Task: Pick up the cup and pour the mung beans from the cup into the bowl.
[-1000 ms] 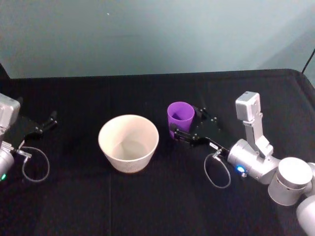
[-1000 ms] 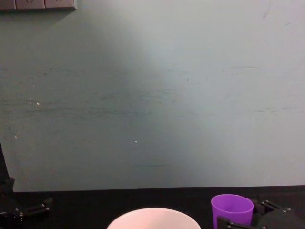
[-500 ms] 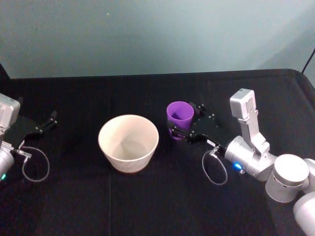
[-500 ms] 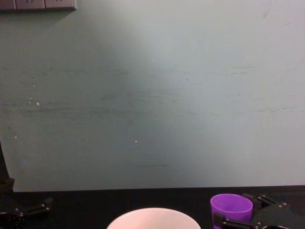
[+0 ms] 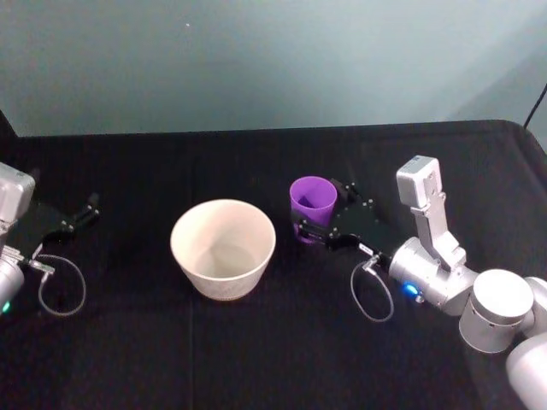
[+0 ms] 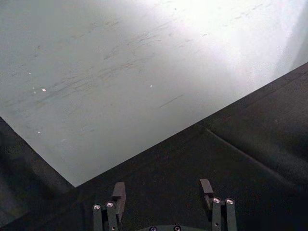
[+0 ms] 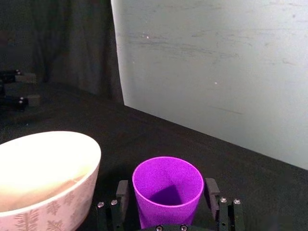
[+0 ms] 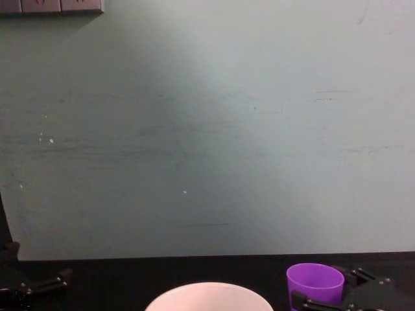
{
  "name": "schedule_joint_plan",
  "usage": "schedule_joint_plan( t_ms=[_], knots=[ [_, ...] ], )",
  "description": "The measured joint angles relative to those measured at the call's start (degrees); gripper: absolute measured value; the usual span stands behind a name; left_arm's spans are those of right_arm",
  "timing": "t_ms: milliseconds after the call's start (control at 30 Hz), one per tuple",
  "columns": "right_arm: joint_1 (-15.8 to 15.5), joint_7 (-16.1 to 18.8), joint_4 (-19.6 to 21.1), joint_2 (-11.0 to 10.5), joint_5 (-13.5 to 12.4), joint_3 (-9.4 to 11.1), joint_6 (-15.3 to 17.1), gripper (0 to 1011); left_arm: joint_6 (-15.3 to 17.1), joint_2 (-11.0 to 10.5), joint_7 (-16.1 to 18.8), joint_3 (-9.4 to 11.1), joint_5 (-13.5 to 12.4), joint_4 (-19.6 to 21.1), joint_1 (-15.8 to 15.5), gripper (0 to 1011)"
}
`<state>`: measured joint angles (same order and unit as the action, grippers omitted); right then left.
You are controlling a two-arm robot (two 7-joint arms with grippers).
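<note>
The purple cup [image 5: 313, 203] stands upright on the black table, just right of the white bowl [image 5: 224, 282]. My right gripper [image 5: 318, 206] is open and straddles the cup, one finger on each side. In the right wrist view the cup [image 7: 167, 195] sits between the fingers [image 7: 121, 193] with thin gaps, and the bowl [image 7: 57, 211] shows a leaf pattern. The mung beans are hidden; the cup's inside shows purple wall and shadow. My left gripper [image 5: 84, 210] rests open at the table's far left, away from both, and its fingers [image 6: 118, 191] hold nothing.
A teal wall rises behind the black table's back edge [image 5: 273, 130]. Cable loops hang from both wrists [image 5: 374, 295]. Black cloth lies bare in front of the bowl and between the bowl and the left gripper.
My right gripper has slid a little further forward around the cup. The cup and the bowl stay where they were. The left arm has not moved.
</note>
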<state>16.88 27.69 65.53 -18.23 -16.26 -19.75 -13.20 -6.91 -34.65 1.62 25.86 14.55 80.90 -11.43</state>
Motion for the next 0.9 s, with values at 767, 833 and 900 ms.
schedule_joint_plan(
  t_ms=[767,833,900],
  knots=[
    [0.59,1.53,-1.52,0.62,-0.46,0.14,-0.49,965,0.00,0.00,0.00,0.00,0.00,0.00,0.00,1000],
    [0.59,1.53,-1.50,0.61,-0.46,0.14,-0.49,946,0.00,0.00,0.00,0.00,0.00,0.00,0.00,1000],
    [0.57,1.51,-1.49,0.60,-0.46,0.14,-0.49,898,0.00,0.00,0.00,0.00,0.00,0.00,0.00,1000]
  ],
)
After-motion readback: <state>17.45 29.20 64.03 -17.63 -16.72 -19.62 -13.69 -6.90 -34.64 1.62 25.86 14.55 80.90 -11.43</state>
